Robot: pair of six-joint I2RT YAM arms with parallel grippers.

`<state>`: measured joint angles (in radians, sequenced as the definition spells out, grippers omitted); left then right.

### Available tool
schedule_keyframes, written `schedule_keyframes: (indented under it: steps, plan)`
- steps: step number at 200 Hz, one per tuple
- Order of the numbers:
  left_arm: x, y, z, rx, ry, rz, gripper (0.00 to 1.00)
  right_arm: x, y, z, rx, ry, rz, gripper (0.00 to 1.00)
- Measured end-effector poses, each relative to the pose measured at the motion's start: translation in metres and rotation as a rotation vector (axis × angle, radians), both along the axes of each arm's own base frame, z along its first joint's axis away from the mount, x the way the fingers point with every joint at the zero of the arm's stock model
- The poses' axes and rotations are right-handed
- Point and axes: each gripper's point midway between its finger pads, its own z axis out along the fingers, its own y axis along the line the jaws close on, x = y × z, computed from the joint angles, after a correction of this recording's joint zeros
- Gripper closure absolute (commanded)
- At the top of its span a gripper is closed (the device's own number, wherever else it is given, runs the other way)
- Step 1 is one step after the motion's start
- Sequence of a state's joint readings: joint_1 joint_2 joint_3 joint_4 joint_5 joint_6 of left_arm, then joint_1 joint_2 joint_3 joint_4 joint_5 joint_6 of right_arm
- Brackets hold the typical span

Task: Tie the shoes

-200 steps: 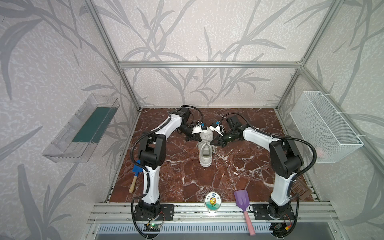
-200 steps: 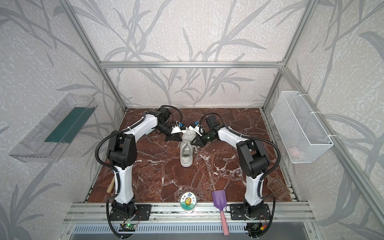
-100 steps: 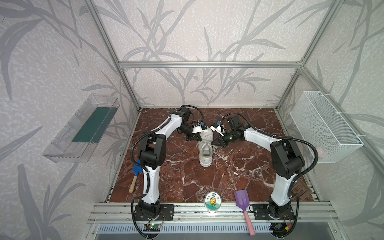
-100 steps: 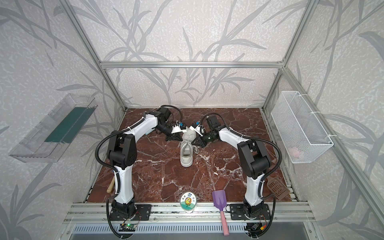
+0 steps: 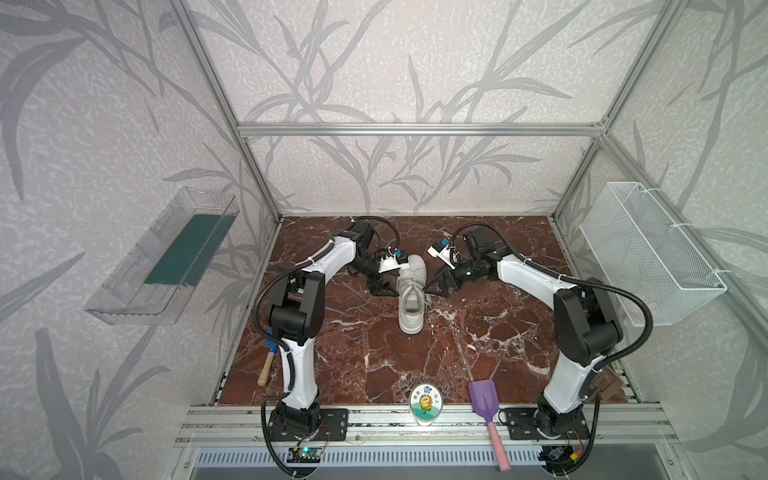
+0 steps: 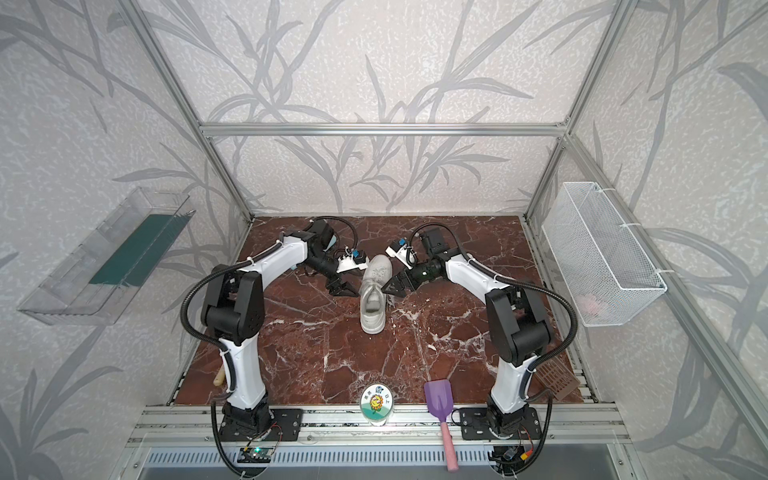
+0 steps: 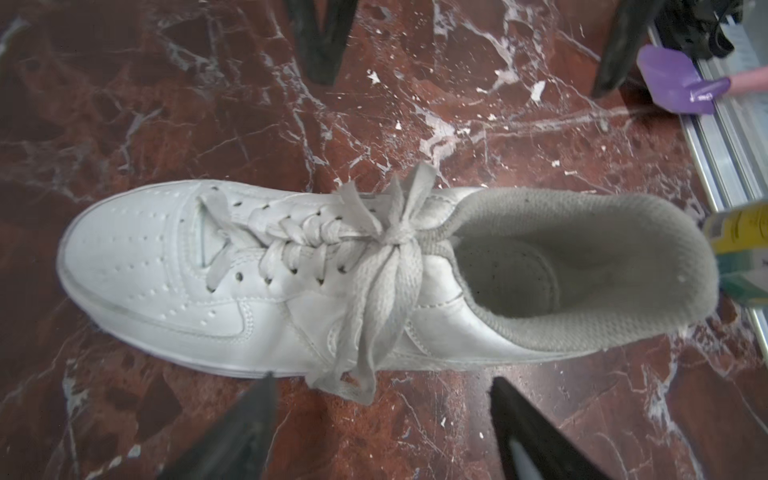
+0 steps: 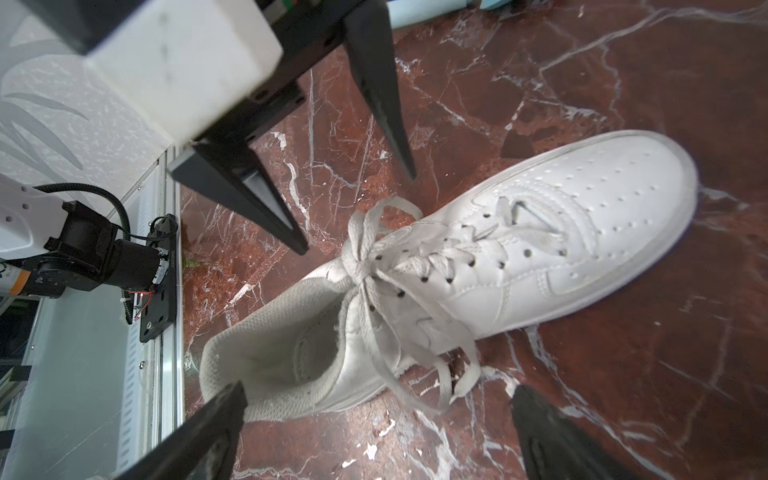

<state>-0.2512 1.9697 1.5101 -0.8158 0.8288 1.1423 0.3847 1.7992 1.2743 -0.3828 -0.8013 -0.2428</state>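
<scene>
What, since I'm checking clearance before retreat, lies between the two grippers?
The white sneaker, laces knotted, lies between the left gripper and right gripper; both top views show it.

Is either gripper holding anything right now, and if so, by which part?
Nothing is held. The left gripper and the right gripper both stand open on either side of the sneaker. Their fingers are off the laces, which sit knotted in a bow.
</scene>
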Motion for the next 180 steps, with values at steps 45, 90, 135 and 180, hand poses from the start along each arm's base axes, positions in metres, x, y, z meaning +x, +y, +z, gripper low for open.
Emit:
schedule_keyframes:
  steps: [45, 90, 135, 180]
  plan:
    - [0.036, 0.035, 0.047, -0.162, -0.17, 0.388, 0.01, -0.01, -0.036, 0.019, -0.037, -0.063, -0.131, 0.01]
    - [0.062, 0.091, 0.087, -0.347, -0.227, 0.79, 0.01, -0.011, -0.08, 0.033, -0.074, -0.195, -0.305, 0.01]
    - [0.035, 0.11, 0.094, -0.393, -0.25, 0.956, 0.01, -0.009, -0.145, 0.029, -0.177, -0.367, -0.617, 0.01]
    - [0.005, 0.14, 0.054, -0.37, -0.285, 1.153, 0.01, -0.002, -0.203, 0.01, -0.259, -0.437, -0.882, 0.01]
